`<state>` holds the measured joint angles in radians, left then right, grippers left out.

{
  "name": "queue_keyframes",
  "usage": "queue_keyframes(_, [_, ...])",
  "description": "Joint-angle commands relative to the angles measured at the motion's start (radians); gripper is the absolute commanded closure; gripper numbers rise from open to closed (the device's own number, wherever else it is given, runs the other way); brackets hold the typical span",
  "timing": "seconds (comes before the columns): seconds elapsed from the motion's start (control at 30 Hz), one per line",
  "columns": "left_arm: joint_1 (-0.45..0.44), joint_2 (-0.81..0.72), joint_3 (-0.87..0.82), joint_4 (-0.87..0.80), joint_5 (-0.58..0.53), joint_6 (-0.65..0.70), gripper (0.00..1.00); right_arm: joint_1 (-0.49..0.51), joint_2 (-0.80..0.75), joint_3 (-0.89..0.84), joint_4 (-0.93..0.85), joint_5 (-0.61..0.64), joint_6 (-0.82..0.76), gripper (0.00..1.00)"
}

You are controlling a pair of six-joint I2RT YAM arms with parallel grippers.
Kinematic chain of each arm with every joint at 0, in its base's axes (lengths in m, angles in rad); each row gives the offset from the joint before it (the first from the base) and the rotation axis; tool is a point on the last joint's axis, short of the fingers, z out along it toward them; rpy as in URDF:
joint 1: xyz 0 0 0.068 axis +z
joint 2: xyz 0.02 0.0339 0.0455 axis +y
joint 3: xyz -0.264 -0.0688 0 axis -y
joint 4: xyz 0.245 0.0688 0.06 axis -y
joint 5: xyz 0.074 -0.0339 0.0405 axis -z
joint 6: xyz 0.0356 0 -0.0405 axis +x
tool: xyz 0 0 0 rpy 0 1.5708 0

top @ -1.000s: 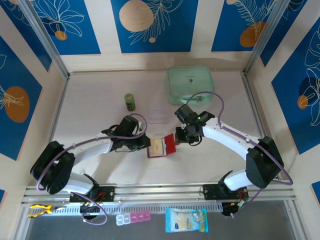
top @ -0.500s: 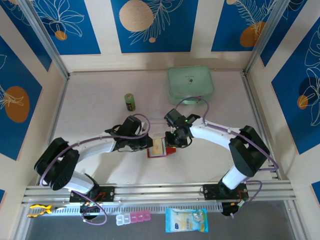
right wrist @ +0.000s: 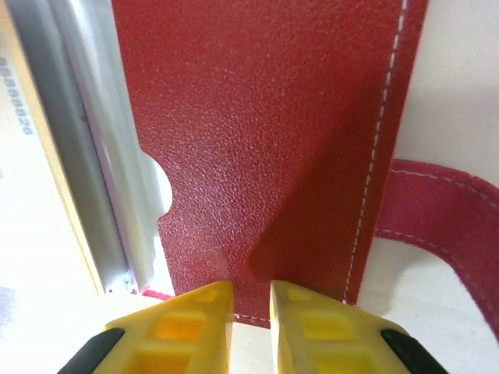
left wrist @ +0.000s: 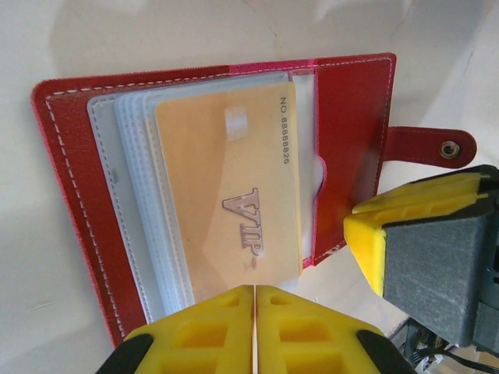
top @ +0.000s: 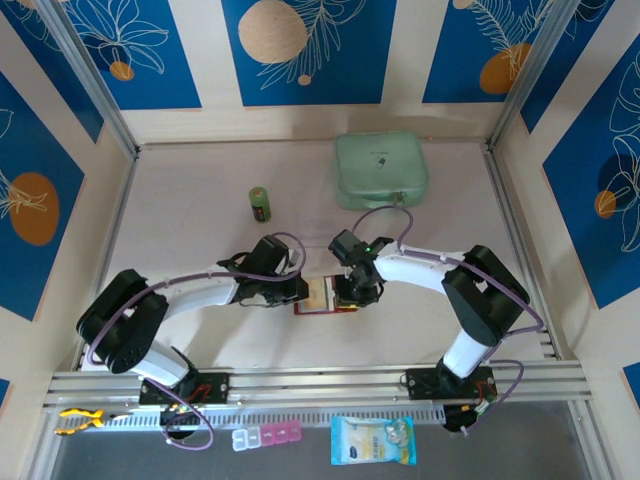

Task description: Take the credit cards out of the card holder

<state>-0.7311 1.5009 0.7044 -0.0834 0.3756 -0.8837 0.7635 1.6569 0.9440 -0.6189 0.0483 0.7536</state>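
The left hand (left wrist: 255,312) is closed, fingertips together at the near edge of the open red card holder (left wrist: 355,117) on the counter (left wrist: 156,31). The right hand (right wrist: 249,300), jaws part open, meets its cover edge near the tab (left wrist: 429,146); grip unclear. The tan credit card (left wrist: 226,195) reads "VIP", "NO.8888826".

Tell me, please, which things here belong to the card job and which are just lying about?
Job: red card holder; tan VIP card in its clear pocket.
Lying about: mint green case; green cylinder; pill organiser; blue packet; yellow fish-shaped item.
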Motion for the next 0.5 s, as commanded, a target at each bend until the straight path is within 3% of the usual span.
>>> queue_keyframes(0.0, [-0.01, 0.012, 0.026, -0.02, -0.04, 0.015, 0.92, 0.01, -0.045, 0.037, -0.018, -0.008, 0.02, 0.8])
queue_keyframes(0.47, [-0.027, 0.057, 0.026, 0.072, 0.0, -0.027, 0.95, -0.025, -0.047, -0.007, 0.235, -0.25, 0.023, 0.78])
